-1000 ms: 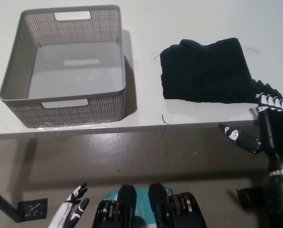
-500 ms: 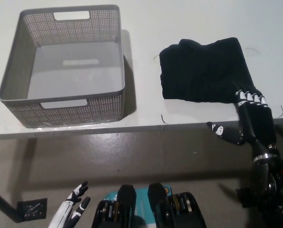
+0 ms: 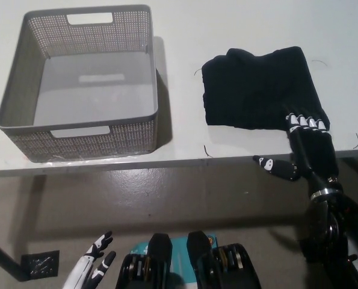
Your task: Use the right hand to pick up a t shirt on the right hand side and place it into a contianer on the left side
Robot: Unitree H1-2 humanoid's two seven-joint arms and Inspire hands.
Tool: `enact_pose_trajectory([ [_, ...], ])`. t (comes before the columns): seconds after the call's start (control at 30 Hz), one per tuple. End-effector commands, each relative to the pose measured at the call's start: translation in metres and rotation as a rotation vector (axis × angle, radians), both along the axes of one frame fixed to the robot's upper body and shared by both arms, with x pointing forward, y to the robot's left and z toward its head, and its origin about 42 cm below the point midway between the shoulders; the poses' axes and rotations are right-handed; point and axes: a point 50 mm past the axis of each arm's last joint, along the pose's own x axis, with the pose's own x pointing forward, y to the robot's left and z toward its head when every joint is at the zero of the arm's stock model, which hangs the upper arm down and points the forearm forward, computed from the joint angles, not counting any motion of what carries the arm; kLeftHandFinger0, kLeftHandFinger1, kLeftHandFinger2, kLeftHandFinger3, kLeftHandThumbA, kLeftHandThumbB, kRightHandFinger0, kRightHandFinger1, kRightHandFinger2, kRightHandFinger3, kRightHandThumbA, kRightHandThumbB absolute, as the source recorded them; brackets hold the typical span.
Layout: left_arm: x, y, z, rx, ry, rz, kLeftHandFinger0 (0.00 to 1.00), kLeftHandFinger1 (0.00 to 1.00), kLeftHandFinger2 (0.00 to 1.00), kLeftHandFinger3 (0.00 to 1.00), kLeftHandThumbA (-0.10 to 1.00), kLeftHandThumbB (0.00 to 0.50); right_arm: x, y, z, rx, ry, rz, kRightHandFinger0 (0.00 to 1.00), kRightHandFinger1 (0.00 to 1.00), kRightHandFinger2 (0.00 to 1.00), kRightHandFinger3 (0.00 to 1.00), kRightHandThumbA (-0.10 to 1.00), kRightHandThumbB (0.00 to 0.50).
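**Right hand at the shirt's edge, nothing lifted yet**

I've got the black right hand (image 3: 305, 147) at the near edge of the table (image 3: 185, 78), palm down, with its fingers (image 3: 303, 122) spread and reaching onto the near right corner of the folded black t-shirt (image 3: 257, 87). The thumb pokes out sideways, off the table's edge and well clear of the cloth. So the fingers are apart and holding nothing; from up here I can't tell whether the tips actually press the fabric or just hang over it.

The t-shirt lies flat on the table, ahead of the fingers and a little to their left, bunched but undisturbed as far as I can see. A few loose threads trail off around it.

Far off to the left of the fingers, well apart from the shirt, sits the grey perforated basket (image 3: 22, 129), with nothing in it. That's where the shirt has to go.

The white left hand (image 3: 94, 265) rests low, below the table's edge, fingers apart, idle.

My read: we're at the very start. The reach is about made; the grasp, the lift, the carry across to the left and the drop into the basket are all left to do. Next I'd want the fingers deeper over the cloth before closing, since a corner pinch could unfold the shirt.
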Motion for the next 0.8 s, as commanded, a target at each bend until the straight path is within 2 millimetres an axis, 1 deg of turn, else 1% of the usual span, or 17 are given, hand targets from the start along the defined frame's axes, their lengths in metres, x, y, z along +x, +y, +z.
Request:
enact_pose_trajectory([
  [0.0,0.002,0.001,0.008,0.014,-0.042,-0.031,1.00,1.00,1.00,1.00,1.00,0.416,0.011,0.008,0.022,-0.020,-0.052,0.016,1.00,1.00,1.00,1.00,1.00,0.500],
  [0.07,0.002,0.001,0.007,0.019,-0.039,-0.034,1.00,1.00,1.00,1.00,1.00,0.420,0.014,0.010,0.030,-0.038,-0.066,0.025,1.00,1.00,1.00,1.00,1.00,0.500],
  [0.13,0.001,0.001,0.006,0.023,-0.037,-0.036,1.00,1.00,1.00,1.00,1.00,0.421,0.016,0.011,0.034,-0.047,-0.071,0.028,1.00,1.00,1.00,1.00,1.00,0.500],
  [0.17,0.001,0.002,0.005,0.032,-0.027,-0.042,1.00,1.00,1.00,1.00,1.00,0.431,0.021,0.012,0.043,-0.048,-0.079,0.037,1.00,1.00,1.00,1.00,0.99,0.500],
  [0.2,0.000,0.001,0.005,0.039,-0.021,-0.044,1.00,1.00,1.00,1.00,1.00,0.431,0.022,0.012,0.045,-0.046,-0.080,0.038,1.00,1.00,1.00,1.00,0.98,0.500],
  [0.23,0.000,0.001,0.005,0.034,-0.016,-0.040,1.00,1.00,1.00,1.00,1.00,0.443,0.024,0.012,0.049,-0.052,-0.076,0.039,1.00,1.00,1.00,1.00,1.00,0.492],
  [0.4,0.000,0.002,0.005,0.041,-0.023,-0.046,1.00,1.00,1.00,1.00,1.00,0.447,0.030,0.012,0.064,-0.062,-0.092,0.042,1.00,1.00,1.00,1.00,1.00,0.500],
  [0.43,0.000,0.003,0.006,0.050,-0.022,-0.052,1.00,1.00,1.00,1.00,1.00,0.438,0.032,0.011,0.069,-0.063,-0.107,0.040,1.00,1.00,1.00,1.00,0.97,0.490],
  [0.47,0.000,0.003,0.006,0.052,-0.021,-0.053,1.00,1.00,1.00,1.00,1.00,0.439,0.032,0.012,0.070,-0.062,-0.108,0.039,1.00,1.00,1.00,1.00,0.97,0.491],
  [0.6,-0.001,0.003,0.006,0.030,-0.027,-0.050,1.00,1.00,1.00,1.00,1.00,0.415,0.040,0.009,0.077,-0.096,-0.120,0.034,1.00,1.00,1.00,1.00,1.00,0.494],
  [0.7,0.000,0.002,0.006,0.014,-0.028,-0.050,1.00,1.00,1.00,1.00,1.00,0.403,0.046,0.009,0.079,-0.103,-0.111,0.033,1.00,1.00,1.00,1.00,1.00,0.498],
  [0.77,0.002,-0.001,0.007,0.013,-0.032,-0.052,1.00,1.00,1.00,1.00,1.00,0.407,0.050,0.008,0.083,-0.114,-0.099,0.028,1.00,1.00,1.00,1.00,1.00,0.496],
])
